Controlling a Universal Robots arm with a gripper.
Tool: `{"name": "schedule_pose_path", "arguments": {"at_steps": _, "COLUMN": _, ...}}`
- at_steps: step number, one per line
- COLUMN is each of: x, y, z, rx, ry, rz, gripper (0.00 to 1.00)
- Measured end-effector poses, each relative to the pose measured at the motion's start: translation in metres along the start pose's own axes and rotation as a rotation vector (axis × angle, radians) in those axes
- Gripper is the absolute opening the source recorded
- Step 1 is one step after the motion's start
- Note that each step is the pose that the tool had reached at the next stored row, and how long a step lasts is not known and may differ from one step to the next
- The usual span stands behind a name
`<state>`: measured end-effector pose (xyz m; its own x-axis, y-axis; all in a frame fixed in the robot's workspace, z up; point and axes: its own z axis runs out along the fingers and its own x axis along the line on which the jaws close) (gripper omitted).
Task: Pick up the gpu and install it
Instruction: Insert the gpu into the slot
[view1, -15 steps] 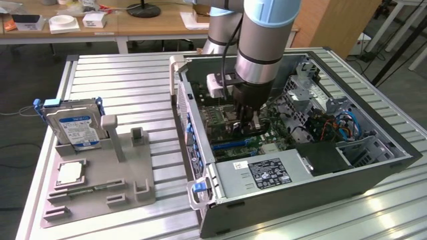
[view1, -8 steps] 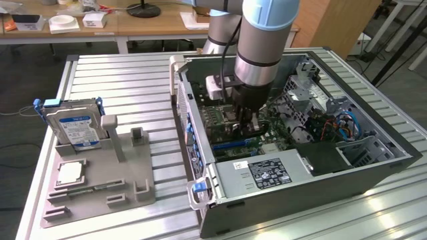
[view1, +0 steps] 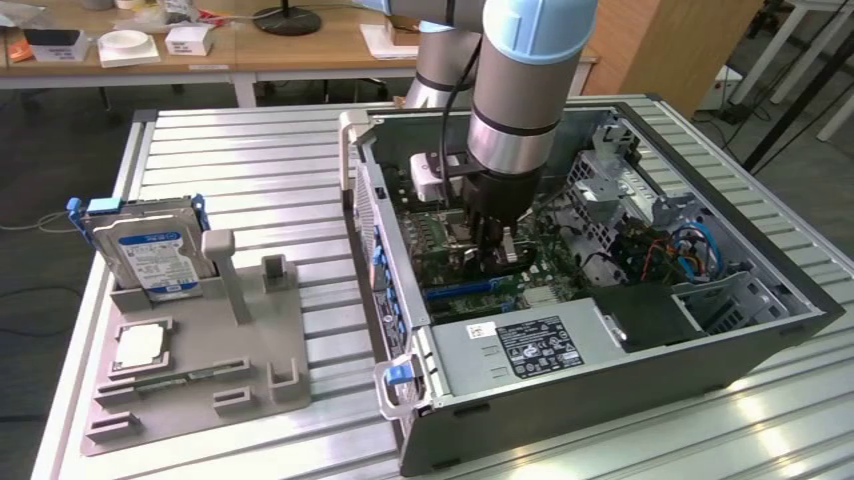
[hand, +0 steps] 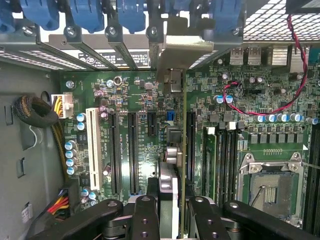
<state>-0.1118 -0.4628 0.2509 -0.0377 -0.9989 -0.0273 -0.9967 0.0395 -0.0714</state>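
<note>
In the wrist view the gpu (hand: 172, 195) is seen edge-on, a thin card running from between my fingers (hand: 145, 217) toward the case's rear wall. Its metal bracket (hand: 176, 50) sits at the rear slot openings. My gripper (hand: 170, 212) is shut on the card over the motherboard (hand: 145, 100), between the black expansion slots (hand: 132, 150) and the memory slots. Whether the card is seated in a slot I cannot tell. In the exterior view the gripper (view1: 501, 245) is lowered deep into the open computer case (view1: 747, 340), with the card mostly hidden behind it.
At the exterior view's left, a grey fixture (view1: 200, 385) holds an upright hard drive (view1: 150, 250), a processor (view1: 140, 345) and a memory stick (view1: 167, 383). The power supply (view1: 534, 345) fills the case's near end. Cables (hand: 40, 112) and the processor socket (hand: 270, 192) flank the card.
</note>
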Motion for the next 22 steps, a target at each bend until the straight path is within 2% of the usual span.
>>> {"name": "schedule_pose_path", "arguments": {"at_steps": 22, "x": 0.0002, "y": 0.0029, "z": 0.0041, "rx": -0.0001, "ry": -0.0001, "rz": -0.002, "gripper": 0.28}}
